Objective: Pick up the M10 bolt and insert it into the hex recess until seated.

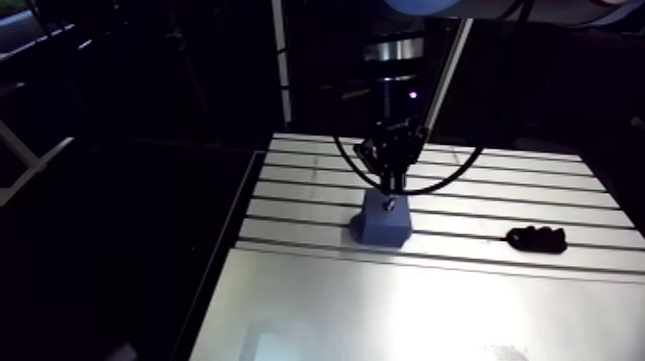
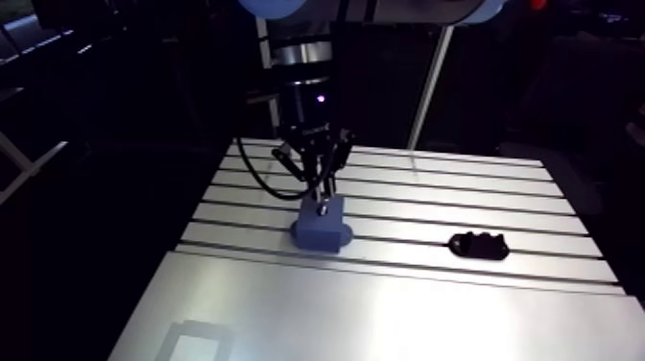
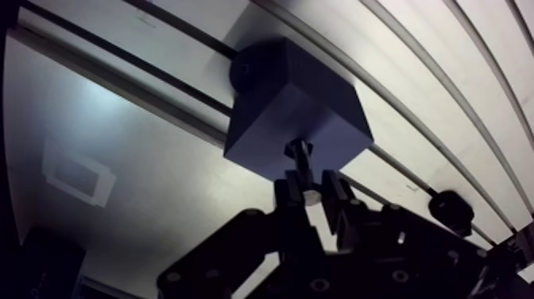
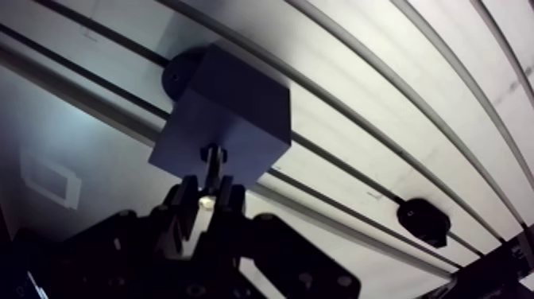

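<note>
Fingers: your black fingers (image 3: 335, 191) are set narrow, clamped on the dark metal M10 bolt (image 3: 299, 159).
Bolt: upright, tip at the top face of the blue square block (image 3: 294, 103).
Block: sits on the slotted aluminium desk (image 1: 432, 307).
Aside: small black lumpy part (image 1: 537, 238), well apart.

The block (image 1: 386, 223) is set on the slotted surface (image 1: 499, 187) at the centre of the arm view, just behind a flat plate (image 1: 413, 307) by which the lower frame is filled. The claw (image 3: 311, 191) is held directly above the block. The bolt (image 3: 299, 157) is clamped between the claw's fingers, with its tip at the block's top face. A small part (image 1: 537, 238) is seen at the right of the frame, well apart from the block.
</note>
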{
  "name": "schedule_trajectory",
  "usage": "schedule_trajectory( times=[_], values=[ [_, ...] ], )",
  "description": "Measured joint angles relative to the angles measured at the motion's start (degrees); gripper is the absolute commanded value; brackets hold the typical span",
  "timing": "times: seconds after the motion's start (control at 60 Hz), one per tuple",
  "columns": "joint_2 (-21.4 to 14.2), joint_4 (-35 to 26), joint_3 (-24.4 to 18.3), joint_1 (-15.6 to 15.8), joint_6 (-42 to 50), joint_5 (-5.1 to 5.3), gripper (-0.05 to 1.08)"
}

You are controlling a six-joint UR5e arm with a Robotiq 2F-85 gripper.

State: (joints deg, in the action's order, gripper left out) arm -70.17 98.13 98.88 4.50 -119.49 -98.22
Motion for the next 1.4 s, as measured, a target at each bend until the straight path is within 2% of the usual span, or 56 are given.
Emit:
schedule_trajectory(
  times=[1.033,1.183,1.217,1.233,1.25,1.267,1.283,1.317,1.35,1.383,1.4],
  values=[
    [0.51,0.42,0.11,0.07,0.00,-0.01,1.06],
    [0.52,0.43,0.01,0.07,0.00,0.00,1.03],
    [0.52,0.44,-0.02,0.07,0.00,0.01,0.98],
    [0.52,0.44,-0.03,0.07,-0.01,0.02,0.89],
    [0.52,0.43,-0.04,0.07,-0.01,0.03,0.89],
    [0.52,0.43,-0.05,0.08,-0.02,0.04,0.75],
    [0.52,0.43,-0.06,0.08,-0.02,0.04,0.75],
    [0.51,0.42,-0.06,0.10,-0.05,0.07,0.40],
    [0.49,0.39,-0.06,0.15,-0.12,0.08,0.40],
    [0.45,0.34,-0.03,0.22,-0.28,0.10,0.19],
    [0.44,0.33,-0.02,0.25,-0.34,0.11,0.19]
  ],
)
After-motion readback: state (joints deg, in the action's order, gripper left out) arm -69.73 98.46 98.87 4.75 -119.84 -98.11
